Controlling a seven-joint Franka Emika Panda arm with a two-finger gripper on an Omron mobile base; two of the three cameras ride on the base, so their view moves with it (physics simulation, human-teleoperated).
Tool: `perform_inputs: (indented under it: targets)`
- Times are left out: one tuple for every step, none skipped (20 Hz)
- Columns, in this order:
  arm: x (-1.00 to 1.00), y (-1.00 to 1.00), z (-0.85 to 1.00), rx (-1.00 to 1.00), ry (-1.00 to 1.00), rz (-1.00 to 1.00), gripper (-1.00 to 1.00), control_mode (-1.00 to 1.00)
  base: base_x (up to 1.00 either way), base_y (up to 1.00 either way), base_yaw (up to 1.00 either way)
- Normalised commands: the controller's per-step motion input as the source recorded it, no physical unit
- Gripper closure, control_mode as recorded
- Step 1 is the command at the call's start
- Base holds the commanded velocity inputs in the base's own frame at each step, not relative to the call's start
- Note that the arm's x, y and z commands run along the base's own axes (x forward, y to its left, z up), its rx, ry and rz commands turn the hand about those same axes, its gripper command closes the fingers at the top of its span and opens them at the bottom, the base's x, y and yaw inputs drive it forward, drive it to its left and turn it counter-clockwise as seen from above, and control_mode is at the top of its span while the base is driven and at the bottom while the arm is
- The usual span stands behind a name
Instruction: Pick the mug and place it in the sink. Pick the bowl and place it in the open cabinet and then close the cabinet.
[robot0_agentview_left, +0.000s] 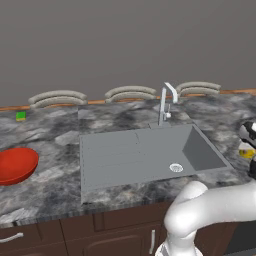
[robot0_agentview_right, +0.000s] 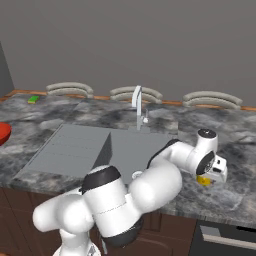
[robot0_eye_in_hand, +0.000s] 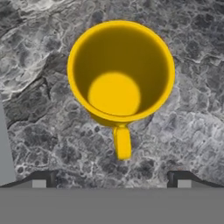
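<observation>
1. In the hand view our hand (robot0_eye_in_hand: 112, 181) hangs over the mug (robot0_eye_in_hand: 119, 74) with its jaws spread wide and grasping nothing; the two dark fingertips (robot0_eye_in_hand: 42, 179) stand either side, low in the frame.
2. The mug sits upright on the mottled stone surface (robot0_eye_in_hand: 188, 122), mouth open toward us, handle pointing at the hand.
3. In the right base view we see the hand (robot0_agentview_right: 212, 172) right of the sink (robot0_agentview_right: 75, 147), with a bit of the yellow mug (robot0_agentview_right: 204, 180) showing under it.
4. In the left base view the sink (robot0_agentview_left: 125, 157) lies mid-surface, drain (robot0_agentview_left: 176, 168) near its right end, faucet (robot0_agentview_left: 165, 102) behind.
5. The bowl (robot0_agentview_left: 15, 165) rests on the surface left of the sink, well apart from the mug (robot0_agentview_left: 246, 152).
6. A small green thing (robot0_agentview_left: 20, 116) lies far back left.
</observation>
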Motion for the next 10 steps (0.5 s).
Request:
perform_inputs:
  targets:
    - [0.01,0.00,-0.24,0.00,0.00,0.01,-1.00,-1.00,0.00,0.00,0.00]
    - [0.05,0.00,-0.23,0.00,0.00,0.01,-1.00,-1.00,0.00,0.00,0.00]
    - [0.06,0.00,-0.22,0.00,0.00,0.01,-1.00,-1.00,0.00,0.00,0.00]
    - [0.06,0.00,-0.21,0.00,0.00,0.01,-1.00,-1.00,0.00,0.00,0.00]
    - [0.06,0.00,-0.23,0.00,0.00,0.01,-1.00,-1.00,0.00,0.00,0.00]
    - [0.07,0.00,-0.22,0.00,0.00,0.01,-1.00,-1.00,0.00,0.00,0.00]
    - [0.07,-0.01,-0.19,0.00,0.00,0.01,-1.00,-1.00,0.00,0.00,0.00]
    - [0.10,-0.02,-0.17,0.00,0.00,0.01,-1.00,-1.00,0.00,0.00,0.00]
    - [0.14,-0.03,-0.14,0.00,0.00,0.01,-1.00,-1.00,0.00,0.00,0.00]
    - [0.16,-0.04,-0.14,0.00,-0.01,0.02,-1.00,-1.00,0.00,0.00,0.00]
